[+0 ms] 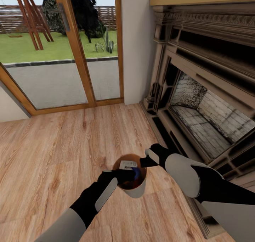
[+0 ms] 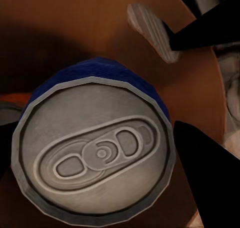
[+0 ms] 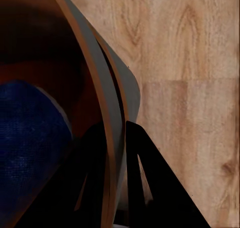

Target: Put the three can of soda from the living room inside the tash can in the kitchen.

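Inside the trash can (image 1: 139,190), blue can (image 2: 95,153) is held tilted in the left gripper, top towards the gripper.

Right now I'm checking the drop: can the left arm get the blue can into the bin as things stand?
Probably yes. The left gripper holds the blue can over the bin's open mouth, with nothing between them. The right gripper pinches the bin's rim at the side, seemingly clear of the drop.

Can (image 2: 95,158) seemingly inside bin (image 1: 139,190)

A dark blue can (image 2: 95,148) with silver-grey top, grey bin (image 1: 136,189) tan inside, pale wood-grain floor (image 1: 53,153).
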You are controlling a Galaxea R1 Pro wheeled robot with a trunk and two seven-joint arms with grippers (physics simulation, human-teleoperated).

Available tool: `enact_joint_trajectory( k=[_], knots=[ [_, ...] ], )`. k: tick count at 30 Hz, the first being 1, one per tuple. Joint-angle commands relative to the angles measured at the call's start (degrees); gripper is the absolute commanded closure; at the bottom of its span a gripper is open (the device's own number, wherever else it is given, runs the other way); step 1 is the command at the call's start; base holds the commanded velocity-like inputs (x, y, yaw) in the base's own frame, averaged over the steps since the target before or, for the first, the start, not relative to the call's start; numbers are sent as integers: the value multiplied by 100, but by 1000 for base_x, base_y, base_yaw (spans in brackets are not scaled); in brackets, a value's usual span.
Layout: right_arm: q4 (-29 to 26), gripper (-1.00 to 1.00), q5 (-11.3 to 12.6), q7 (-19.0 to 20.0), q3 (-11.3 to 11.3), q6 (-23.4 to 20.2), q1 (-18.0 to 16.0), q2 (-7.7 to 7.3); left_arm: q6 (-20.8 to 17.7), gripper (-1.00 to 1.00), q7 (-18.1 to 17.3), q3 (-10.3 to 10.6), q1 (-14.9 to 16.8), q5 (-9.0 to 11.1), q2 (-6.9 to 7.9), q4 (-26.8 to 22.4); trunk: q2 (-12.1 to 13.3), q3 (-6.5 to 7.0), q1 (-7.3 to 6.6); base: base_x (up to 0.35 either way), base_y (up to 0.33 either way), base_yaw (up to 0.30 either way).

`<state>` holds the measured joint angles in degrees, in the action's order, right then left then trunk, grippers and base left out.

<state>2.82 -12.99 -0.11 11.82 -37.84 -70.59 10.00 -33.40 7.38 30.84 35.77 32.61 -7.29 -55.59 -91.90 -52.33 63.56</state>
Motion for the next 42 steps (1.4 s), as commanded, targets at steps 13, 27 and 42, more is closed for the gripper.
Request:
enact_joint_trajectory(
  k=[13,27,42],
  knots=[
    [-9,100,60,55,66,-4,10,0,148,-100,-9,1,16,-9,-44,239,0,1,0,0,0,0],
    [-28,100,54,-5,72,1,10,0,139,-100,-15,-3,4,-4,8,134,0,1,0,0,0,0],
    [-66,100,9,-33,83,5,10,0,-209,-100,314,-65,-2,2,157,-702,0,1,0,0,0,0]
  ],
)
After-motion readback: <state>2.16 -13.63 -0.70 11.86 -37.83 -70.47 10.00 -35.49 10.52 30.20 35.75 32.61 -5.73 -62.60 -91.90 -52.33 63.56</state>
